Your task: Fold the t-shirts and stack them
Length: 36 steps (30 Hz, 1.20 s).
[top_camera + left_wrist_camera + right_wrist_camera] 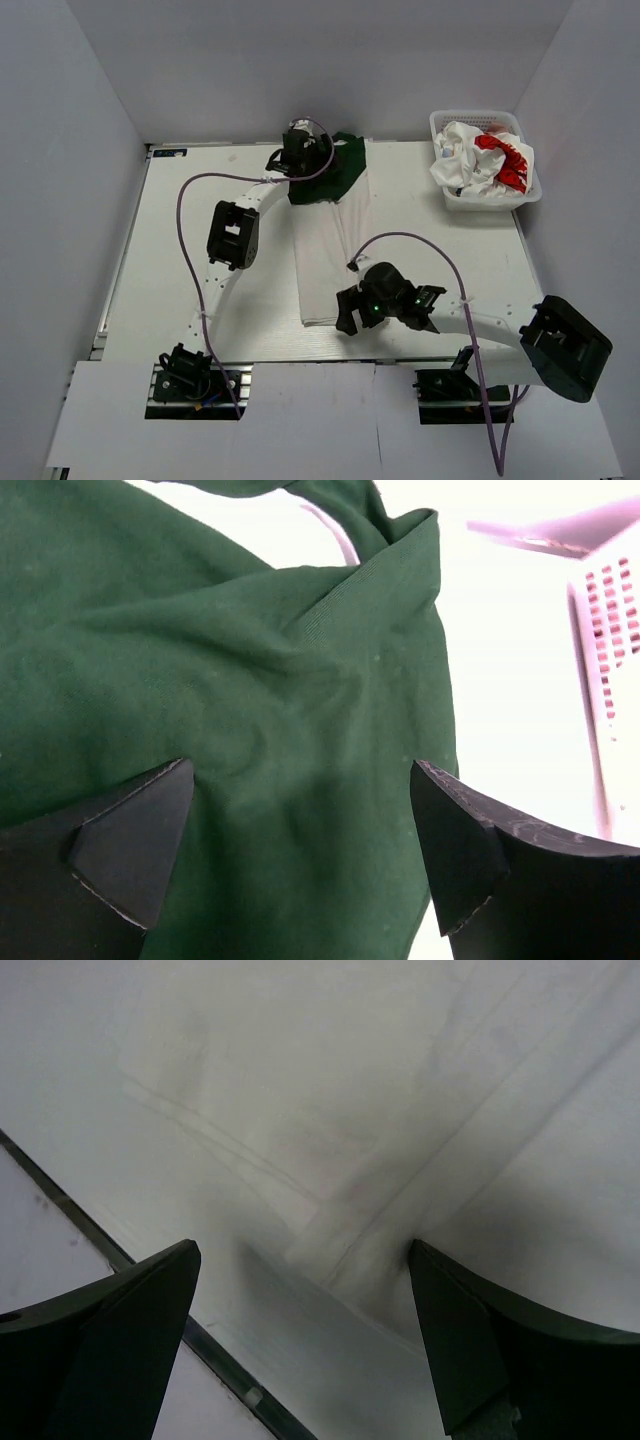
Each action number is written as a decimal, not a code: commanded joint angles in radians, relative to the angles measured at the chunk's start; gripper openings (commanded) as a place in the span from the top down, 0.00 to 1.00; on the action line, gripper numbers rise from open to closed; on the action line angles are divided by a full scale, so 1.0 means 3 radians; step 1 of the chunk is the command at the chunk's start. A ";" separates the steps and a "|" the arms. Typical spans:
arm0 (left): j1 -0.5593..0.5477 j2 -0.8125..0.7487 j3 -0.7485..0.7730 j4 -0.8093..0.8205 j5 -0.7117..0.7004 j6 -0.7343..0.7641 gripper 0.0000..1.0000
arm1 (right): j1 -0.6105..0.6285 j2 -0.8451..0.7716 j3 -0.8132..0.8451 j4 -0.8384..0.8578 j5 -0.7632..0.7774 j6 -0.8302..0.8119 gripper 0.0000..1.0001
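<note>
Top external alone shows the red-print shirt [488,162].

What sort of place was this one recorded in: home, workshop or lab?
Probably a lab test cell: a white table boxed in by plain pale walls, the left arm and right arm bolted at its near edge, with a t-shirt and a lattice basket as props.
</note>
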 commanded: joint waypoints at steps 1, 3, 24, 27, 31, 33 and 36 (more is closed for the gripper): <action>-0.0022 0.0159 -0.0095 0.0193 0.0043 0.0222 0.00 | 0.0172 0.0071 -0.0019 -0.0464 -0.0338 -0.0233 0.10; -0.0022 0.0160 -0.0095 0.0233 -0.0004 0.0313 0.00 | 0.0249 0.0102 0.0078 -0.0474 -0.0272 -0.0248 0.10; -0.0022 -0.2007 -0.1350 -0.0962 0.0716 0.0575 0.00 | 0.0245 -0.0675 0.0385 -0.0713 0.0971 0.0124 0.10; -0.0124 -0.2834 -0.2642 -0.0725 0.0860 0.0365 0.00 | 0.0240 -0.0706 0.0370 -0.0883 0.0910 0.0242 0.10; -0.0348 -0.3577 -0.4039 -0.0487 0.1013 0.0257 0.00 | 0.0209 -0.0803 0.0130 -0.1010 0.0919 0.0553 0.10; -0.0415 -0.3827 -0.4322 -0.0804 0.0845 0.0161 0.00 | 0.0199 -0.0849 0.0063 -0.1051 0.0955 0.0677 0.10; -0.0553 -0.4159 -0.4782 -0.1142 0.0691 -0.0023 0.00 | 0.0193 -0.0895 -0.0054 -0.1087 0.0889 0.0698 0.10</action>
